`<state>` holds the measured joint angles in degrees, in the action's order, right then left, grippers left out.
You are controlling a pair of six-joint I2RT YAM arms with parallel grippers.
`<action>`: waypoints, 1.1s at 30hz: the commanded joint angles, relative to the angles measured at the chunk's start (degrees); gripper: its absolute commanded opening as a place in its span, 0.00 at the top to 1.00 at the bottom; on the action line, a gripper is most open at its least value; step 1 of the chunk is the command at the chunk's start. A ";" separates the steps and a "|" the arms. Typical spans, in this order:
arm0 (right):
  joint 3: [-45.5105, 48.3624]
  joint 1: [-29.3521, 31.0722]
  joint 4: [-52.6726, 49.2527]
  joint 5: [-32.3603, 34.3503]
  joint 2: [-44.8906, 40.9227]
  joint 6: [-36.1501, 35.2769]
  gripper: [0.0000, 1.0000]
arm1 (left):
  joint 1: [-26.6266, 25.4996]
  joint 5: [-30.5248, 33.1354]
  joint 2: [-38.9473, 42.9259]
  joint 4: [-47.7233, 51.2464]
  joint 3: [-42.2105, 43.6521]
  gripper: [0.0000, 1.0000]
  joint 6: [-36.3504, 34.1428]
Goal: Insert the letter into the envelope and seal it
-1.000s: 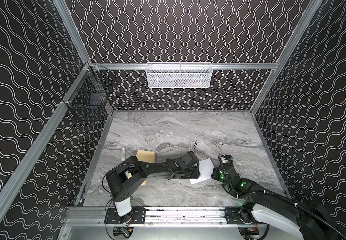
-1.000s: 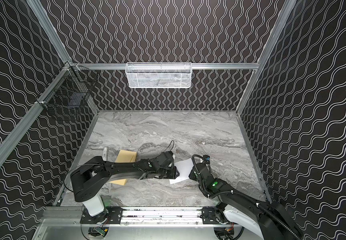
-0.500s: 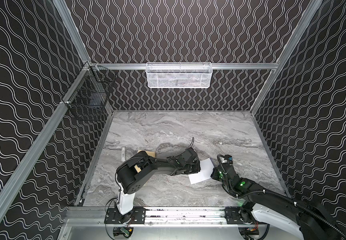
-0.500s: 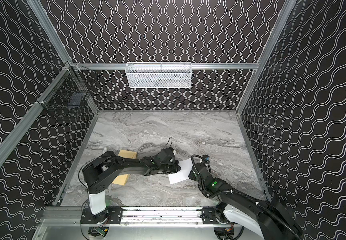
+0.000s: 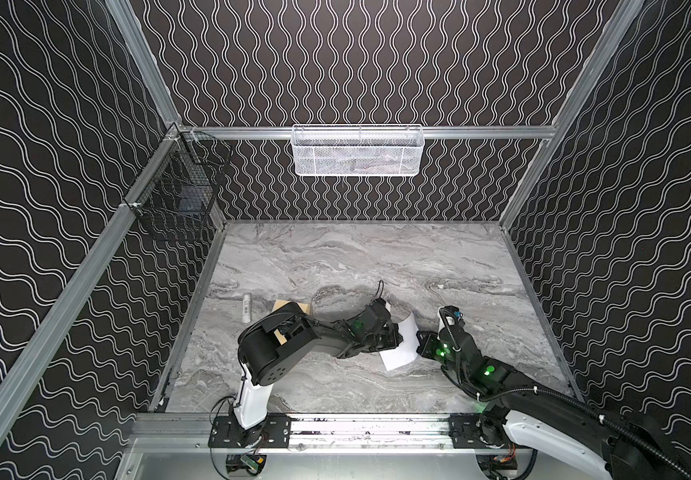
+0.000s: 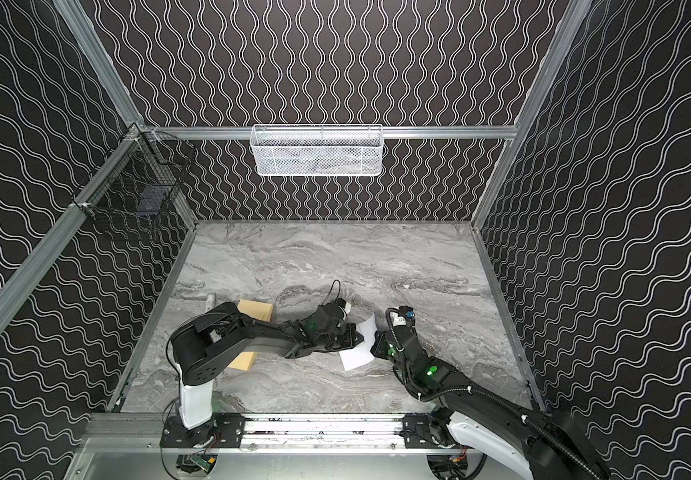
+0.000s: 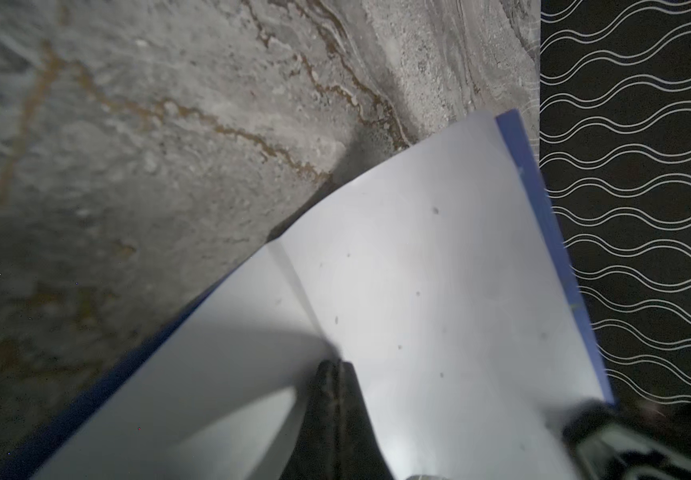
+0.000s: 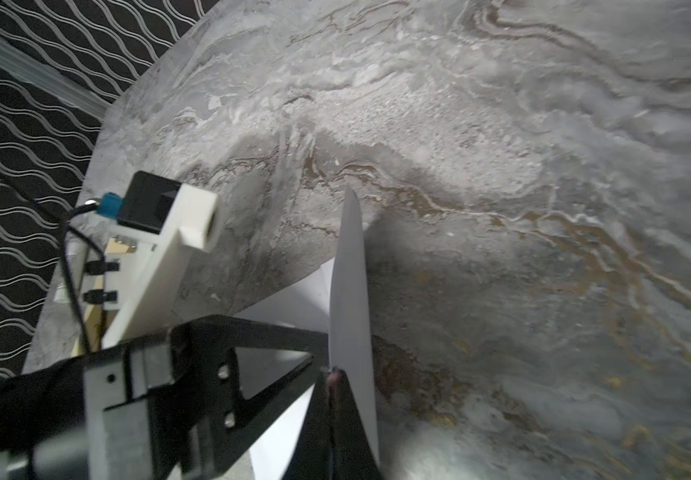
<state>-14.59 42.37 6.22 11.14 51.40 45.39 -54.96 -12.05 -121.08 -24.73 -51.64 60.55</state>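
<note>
The letter (image 5: 397, 356) (image 6: 354, 359) is a white sheet with a blue edge, raised and bent between my two grippers at the front middle of the table. My left gripper (image 5: 398, 338) (image 7: 337, 368) is shut on it near a fold line; the left wrist view shows its plain white face (image 7: 439, 291). My right gripper (image 5: 418, 344) (image 8: 332, 372) is shut on the opposite edge, with the sheet (image 8: 350, 291) standing edge-on. The tan envelope (image 5: 293, 306) (image 6: 257, 309) lies flat to the left, mostly covered by my left arm.
A small white tube (image 5: 246, 307) lies left of the envelope near the left wall. A white mesh basket (image 5: 357, 150) hangs on the back wall and a black wire basket (image 5: 177, 199) on the left wall. The marble table (image 5: 335, 257) stretches behind the arms.
My left gripper has closed on the letter. The left arm's elbow has swung up and to the right, hiding more of the envelope. The sheet's far corner has risen.
</note>
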 commanded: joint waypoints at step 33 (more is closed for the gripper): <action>3.08 11.22 3.11 4.55 4.33 10.96 1.00 | 3.39 5.93 16.75 13.08 8.57 0.96 -3.39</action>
<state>-11.07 53.52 11.20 14.24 55.99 56.90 -52.21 -7.57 -105.08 -15.38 -43.27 60.03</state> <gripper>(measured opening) 0.063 0.051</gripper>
